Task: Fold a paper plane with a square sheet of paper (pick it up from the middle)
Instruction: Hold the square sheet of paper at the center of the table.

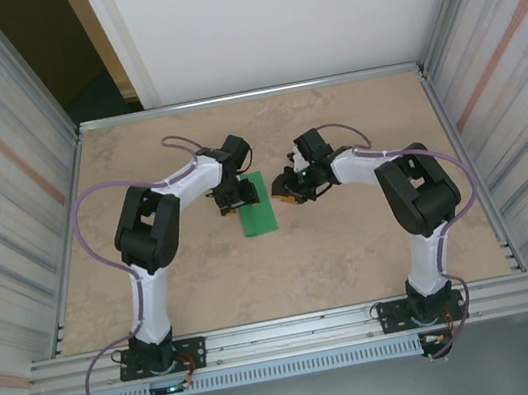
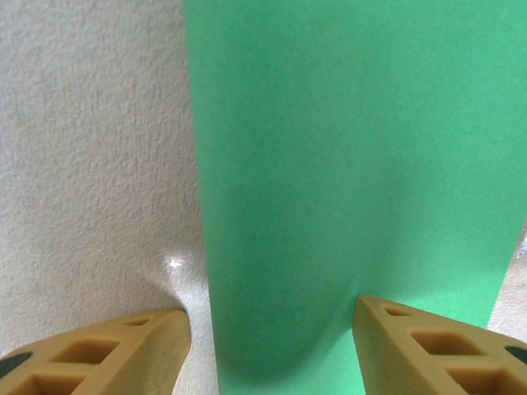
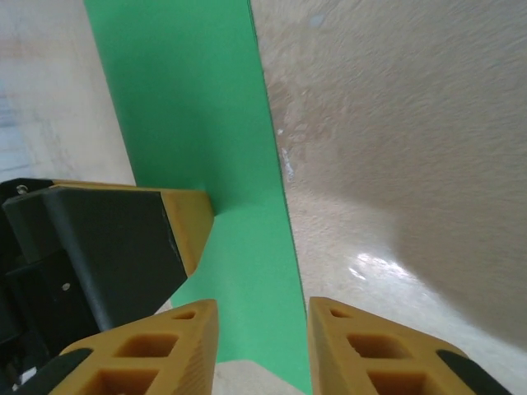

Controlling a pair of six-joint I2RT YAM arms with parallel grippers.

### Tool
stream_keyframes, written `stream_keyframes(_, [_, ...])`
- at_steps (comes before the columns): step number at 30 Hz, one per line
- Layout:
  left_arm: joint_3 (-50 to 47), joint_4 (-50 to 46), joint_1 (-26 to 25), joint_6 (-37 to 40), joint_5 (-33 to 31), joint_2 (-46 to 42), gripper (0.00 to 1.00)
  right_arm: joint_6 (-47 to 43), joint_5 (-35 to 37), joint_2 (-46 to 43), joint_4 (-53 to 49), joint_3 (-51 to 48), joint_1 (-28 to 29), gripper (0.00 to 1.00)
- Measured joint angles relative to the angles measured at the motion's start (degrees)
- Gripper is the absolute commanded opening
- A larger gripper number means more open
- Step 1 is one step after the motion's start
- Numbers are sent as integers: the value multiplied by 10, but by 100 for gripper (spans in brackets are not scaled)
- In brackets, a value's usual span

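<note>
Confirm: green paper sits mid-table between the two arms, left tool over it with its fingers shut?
Not quite. The left tool is over the green paper, but its fingers stand well apart: one is over the table, the other over the paper. The left wrist view shows this. The rest holds.

Left wrist view: paper runs off top and bottom edges; we can't see its ends. Top view: left gripper covers part of paper's left side; jaw spacing too small for us to judge.
</note>
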Motion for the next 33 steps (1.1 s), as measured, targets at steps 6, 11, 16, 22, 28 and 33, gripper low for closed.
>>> stream_keyframes(6, [0, 0, 0, 2, 0, 0, 59, 0, -24, 42, 9, 35, 5, 16])
stream_keyframes(11, [0, 0, 0, 2, 0, 0, 59, 1, -33, 65, 11, 58, 7, 10])
stream_keyframes(16, [-2, 2, 0, 2, 0, 0, 59, 0, -41, 80, 9, 66, 10, 4])
stream_keyframes(22, [-2, 2, 0, 2, 0, 0, 59, -1, -44, 95, 5, 80, 20, 1])
stream_keyframes(28, [-3, 3, 0, 2, 0, 0, 59, -9, -45, 107, 1, 85, 23, 0])
stream_keyframes(33, [-3, 4, 0, 2, 0, 0, 59, -11, -48, 116, -9, 92, 23, 0])
